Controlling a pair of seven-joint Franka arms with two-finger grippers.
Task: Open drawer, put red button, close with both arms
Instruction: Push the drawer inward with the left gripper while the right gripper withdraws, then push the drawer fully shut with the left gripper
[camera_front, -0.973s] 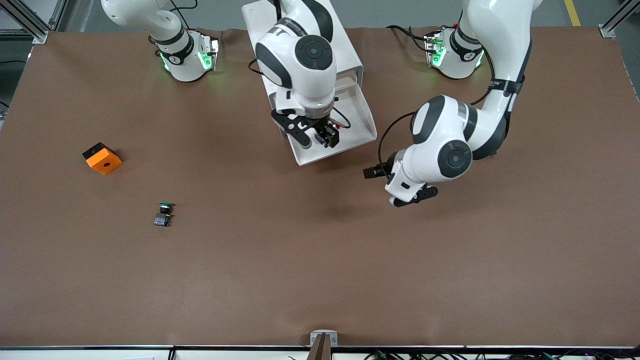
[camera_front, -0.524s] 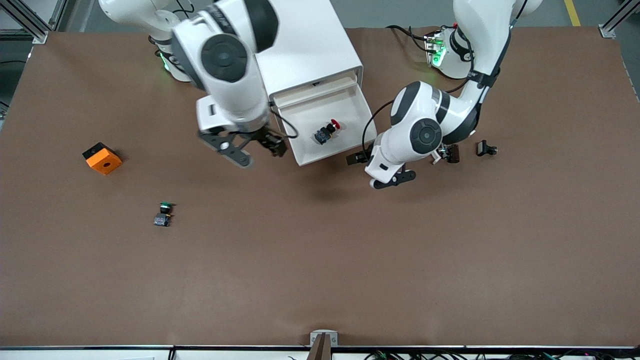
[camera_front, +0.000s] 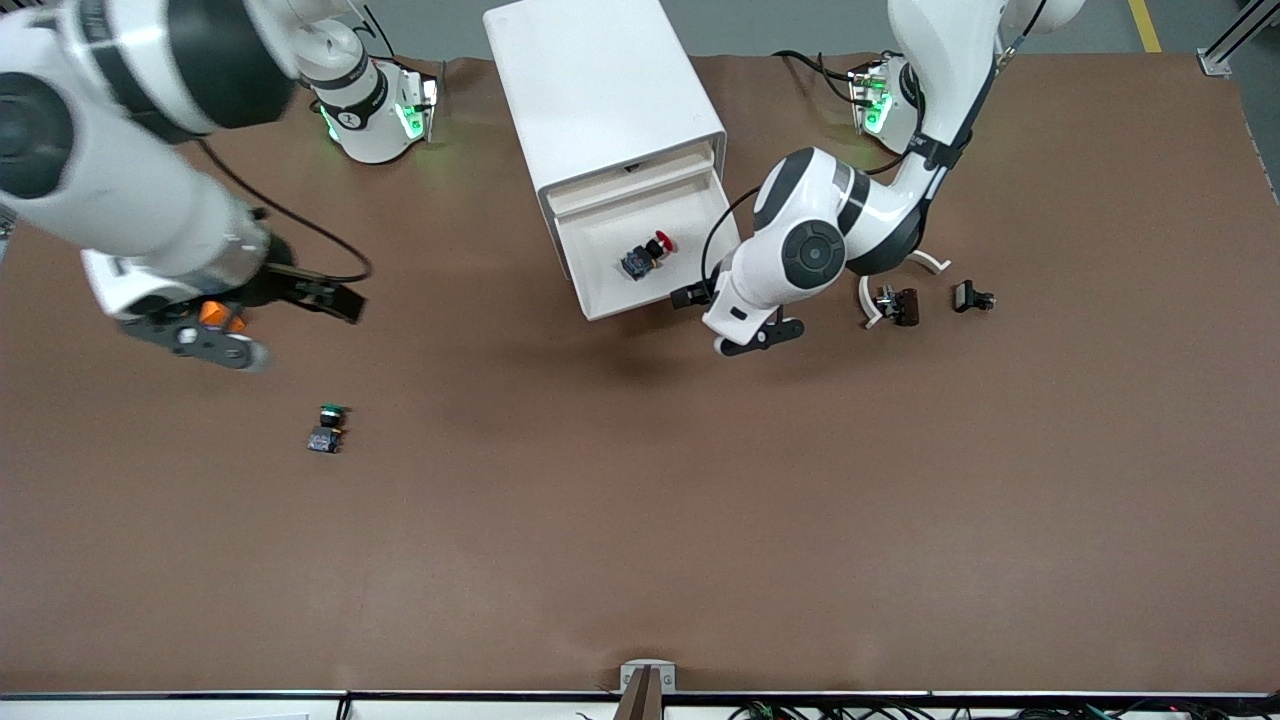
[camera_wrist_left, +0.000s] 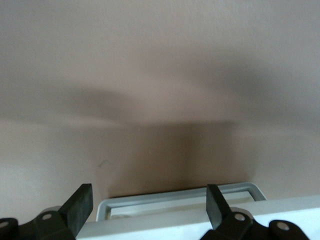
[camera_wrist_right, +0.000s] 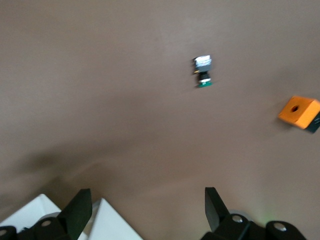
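Observation:
The drawer (camera_front: 640, 303) stands pulled out of the white cabinet (camera_front: 600, 90). The red button (camera_front: 645, 255) lies in it on its side. My left gripper (camera_front: 715, 322) is open at the drawer's front corner toward the left arm's end. In the left wrist view the drawer's front rim (camera_wrist_left: 175, 196) lies between my open fingers (camera_wrist_left: 80, 207). My right gripper (camera_front: 280, 325) is open and empty, up over the orange box (camera_front: 215, 315) toward the right arm's end. Its fingers (camera_wrist_right: 77, 210) show with nothing between them.
A green-capped button (camera_front: 328, 428) (camera_wrist_right: 202, 72) lies nearer the front camera than the orange box (camera_wrist_right: 299, 111). Two small black parts (camera_front: 895, 303) (camera_front: 970, 297) and a white curved piece (camera_front: 930, 262) lie toward the left arm's end. A white corner (camera_wrist_right: 112, 225) shows under the right gripper.
My right gripper has let go of the red button in the drawer and swung away toward the orange box. My left gripper has moved to the drawer's front corner. The drawer slid in slightly.

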